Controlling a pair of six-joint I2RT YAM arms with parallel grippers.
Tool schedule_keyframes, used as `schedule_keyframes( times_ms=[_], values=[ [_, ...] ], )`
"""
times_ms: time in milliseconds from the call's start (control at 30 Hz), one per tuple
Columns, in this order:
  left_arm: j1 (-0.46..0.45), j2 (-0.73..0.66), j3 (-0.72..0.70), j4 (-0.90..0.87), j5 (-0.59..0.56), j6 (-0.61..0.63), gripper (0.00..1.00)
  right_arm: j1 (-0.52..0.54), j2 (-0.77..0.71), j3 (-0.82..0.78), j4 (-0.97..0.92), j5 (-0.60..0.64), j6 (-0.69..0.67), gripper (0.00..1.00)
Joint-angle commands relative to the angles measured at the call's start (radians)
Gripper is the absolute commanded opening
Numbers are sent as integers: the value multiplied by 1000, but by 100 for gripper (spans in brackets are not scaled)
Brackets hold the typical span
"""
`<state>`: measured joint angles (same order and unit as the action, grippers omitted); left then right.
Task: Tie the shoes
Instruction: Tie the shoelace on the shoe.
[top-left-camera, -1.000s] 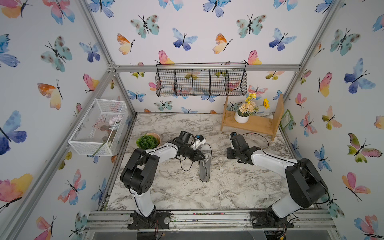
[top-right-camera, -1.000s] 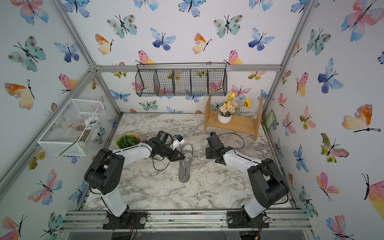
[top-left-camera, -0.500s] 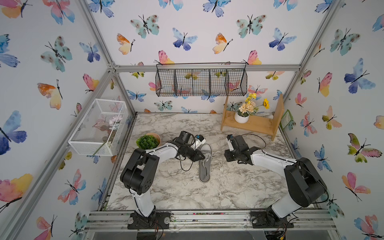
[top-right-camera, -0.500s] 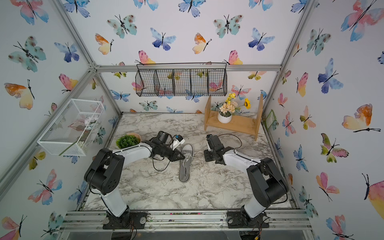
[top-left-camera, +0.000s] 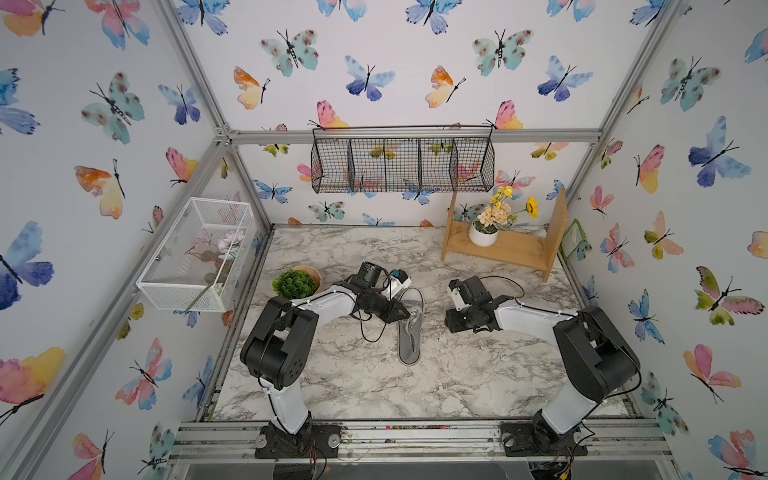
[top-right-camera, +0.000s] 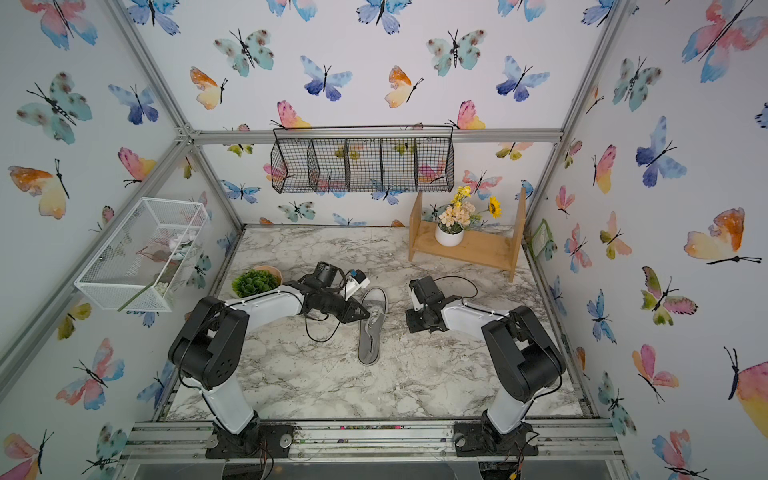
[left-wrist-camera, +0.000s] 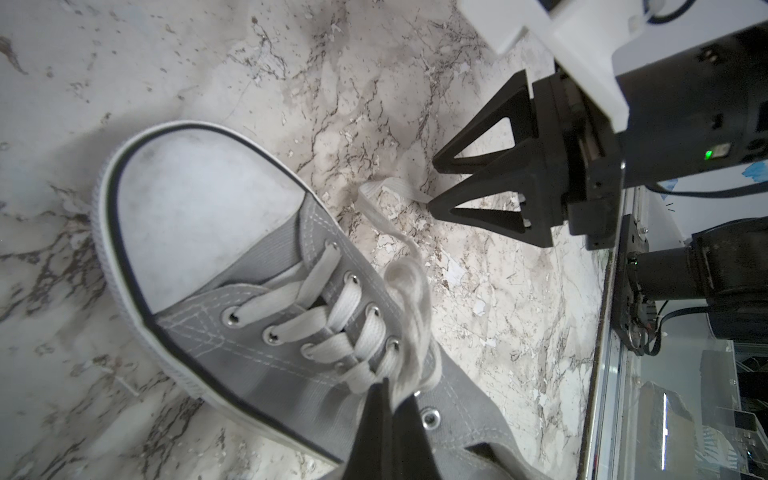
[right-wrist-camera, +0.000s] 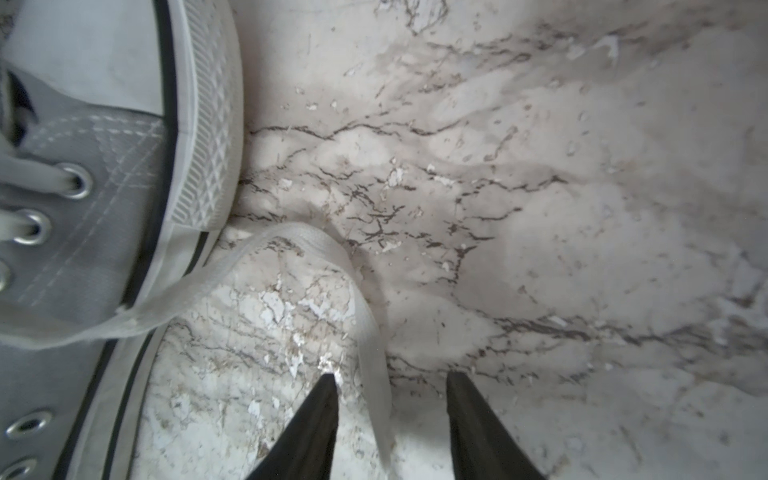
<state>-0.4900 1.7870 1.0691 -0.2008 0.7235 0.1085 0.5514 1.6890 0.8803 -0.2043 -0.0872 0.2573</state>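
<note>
Where both top views take in the veined marble tabletop (top-left-camera: 374, 386), the grey canvas sneaker (top-right-camera: 371, 336) lies mid-table, long axis running near to far, rounded white rubber toe cap (top-left-camera: 411, 291) toward the back wall (top-left-camera: 374, 199). Left wrist view: the left gripper (left-wrist-camera: 388, 388), black tapered fingers pressed together, pinches a bunched loop of the flat woven white laces (left-wrist-camera: 409, 291) by the metal eyelets (left-wrist-camera: 270, 334), while the right gripper (left-wrist-camera: 432, 182), triangular fingers apart, has a loose lace end at one tip. Right wrist view: its jaws stand spread, a lace strand lying on the marble between them beside the diamond-textured sole edge (right-wrist-camera: 208, 145).
</note>
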Motion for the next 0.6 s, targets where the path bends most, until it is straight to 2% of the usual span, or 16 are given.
schedule_keyframes(
  times_ms=[0,200,400,567],
  values=[
    [6,-26,-3,-8,16,3,0,14,29,-7,-34,-18,-13,45],
    [5,-28,-3,-6,14,-1,0,35,64,9,-59,35,-11,37],
    [6,-37,-4,-5,16,-9,0,35,58,14,-77,100,-4,14],
    [5,-45,-10,2,7,-24,0,35,14,7,-64,143,3,3]
  ],
)
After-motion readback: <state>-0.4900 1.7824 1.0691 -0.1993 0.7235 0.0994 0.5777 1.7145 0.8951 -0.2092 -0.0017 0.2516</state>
